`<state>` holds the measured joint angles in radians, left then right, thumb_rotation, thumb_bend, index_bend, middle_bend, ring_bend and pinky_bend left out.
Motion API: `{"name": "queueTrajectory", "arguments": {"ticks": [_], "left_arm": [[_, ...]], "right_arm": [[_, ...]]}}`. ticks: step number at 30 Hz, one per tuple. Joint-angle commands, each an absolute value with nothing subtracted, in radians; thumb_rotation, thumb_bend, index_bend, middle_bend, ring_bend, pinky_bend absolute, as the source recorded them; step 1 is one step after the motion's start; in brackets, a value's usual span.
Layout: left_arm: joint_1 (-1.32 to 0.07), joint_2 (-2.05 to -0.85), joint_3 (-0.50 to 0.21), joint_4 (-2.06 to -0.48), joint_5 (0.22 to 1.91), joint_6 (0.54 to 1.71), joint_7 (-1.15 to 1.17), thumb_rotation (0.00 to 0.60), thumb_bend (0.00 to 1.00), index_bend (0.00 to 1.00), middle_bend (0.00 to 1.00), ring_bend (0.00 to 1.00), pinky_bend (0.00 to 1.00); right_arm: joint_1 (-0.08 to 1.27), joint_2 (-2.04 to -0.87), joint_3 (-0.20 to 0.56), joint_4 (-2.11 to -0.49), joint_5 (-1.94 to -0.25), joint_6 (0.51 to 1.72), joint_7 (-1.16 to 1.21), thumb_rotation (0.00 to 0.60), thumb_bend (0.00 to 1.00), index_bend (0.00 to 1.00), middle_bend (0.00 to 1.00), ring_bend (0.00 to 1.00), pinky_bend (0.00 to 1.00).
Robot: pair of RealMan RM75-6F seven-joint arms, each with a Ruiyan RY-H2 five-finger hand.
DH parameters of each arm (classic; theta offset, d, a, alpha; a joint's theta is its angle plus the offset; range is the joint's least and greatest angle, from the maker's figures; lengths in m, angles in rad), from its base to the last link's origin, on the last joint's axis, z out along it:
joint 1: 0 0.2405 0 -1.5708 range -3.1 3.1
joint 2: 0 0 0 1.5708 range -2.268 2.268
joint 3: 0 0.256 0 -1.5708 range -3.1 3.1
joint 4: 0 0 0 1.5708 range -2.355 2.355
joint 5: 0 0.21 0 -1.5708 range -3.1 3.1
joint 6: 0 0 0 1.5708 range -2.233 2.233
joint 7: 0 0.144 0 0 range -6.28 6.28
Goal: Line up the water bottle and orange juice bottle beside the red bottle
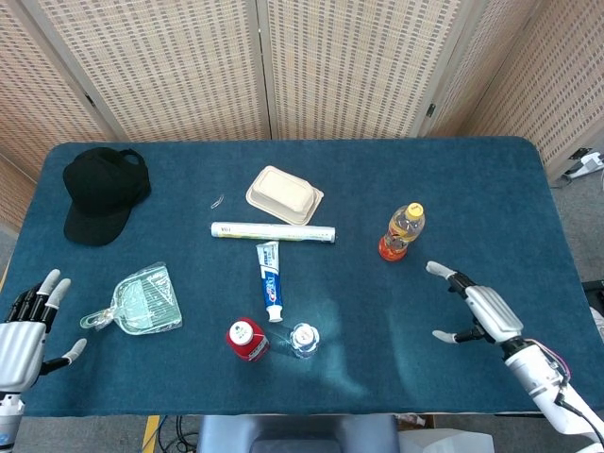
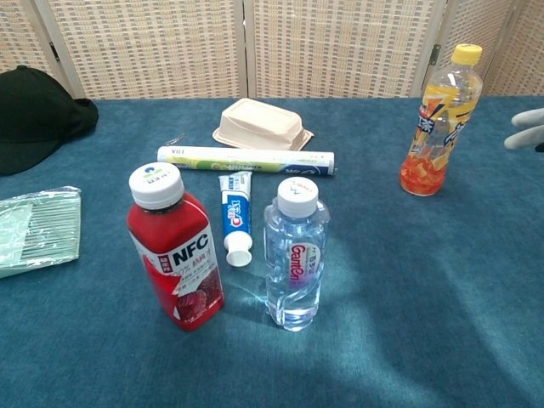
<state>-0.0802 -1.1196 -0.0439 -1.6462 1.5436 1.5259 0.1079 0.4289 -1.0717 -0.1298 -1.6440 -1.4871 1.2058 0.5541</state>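
- Orange juice bottle (image 1: 402, 231) stands upright toward the surface's right edge, well apart from the red bottle (image 1: 246, 339) (water bottle (image 1: 304, 340) already beside it).
- Right hand (image 1: 477, 310), empty with fingers spread, should wrap the bottle's middle squarely.

The chest view's edge crops the right robot hand (image 2: 527, 140) to two fingertips.

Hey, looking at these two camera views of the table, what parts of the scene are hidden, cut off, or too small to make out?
- Right hand: chest view's right edge cuts off all but two fingertips.
- Left hand: head view's bottom-left corner crops it; absent from chest view.
- Black cap and clear bag: cropped by chest view's left edge.
- Small clear item near the beige box: too small to identify.
- Print on the long tube: too small to read.
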Motion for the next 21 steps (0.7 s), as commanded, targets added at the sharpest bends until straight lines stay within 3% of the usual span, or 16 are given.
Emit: {"name": "queueTrajectory", "arguments": {"ticks": [1, 6, 21], "left_arm": [[-0.081, -1.120, -0.042, -1.646, 1.545, 1.524, 0.106, 0.600, 0.18, 0.08, 0.00, 0.06, 0.09], [-0.084, -1.122, -0.039, -1.645, 1.553, 1.523, 0.104, 0.600, 0.18, 0.08, 0.00, 0.06, 0.09], [-0.082, -1.118, -0.038, -1.643, 1.545, 1.524, 0.100, 0.600, 0.18, 0.08, 0.00, 0.06, 0.09]], "right_arm": [[0.403, -1.081, -0.102, -1.629, -1.460, 1.230, 0.561, 0.600, 0.06, 0.01, 0.07, 0.05, 0.25], [0.397, -1.130, -0.036, -1.592, -1.414, 1.230, 0.586, 0.600, 0.03, 0.00, 0.02, 0.00, 0.16], [0.487, -1.307, 0.136, -1.401, -1.273, 1.057, 0.637, 0.600, 0.02, 0.00, 0.02, 0.00, 0.16]]}}
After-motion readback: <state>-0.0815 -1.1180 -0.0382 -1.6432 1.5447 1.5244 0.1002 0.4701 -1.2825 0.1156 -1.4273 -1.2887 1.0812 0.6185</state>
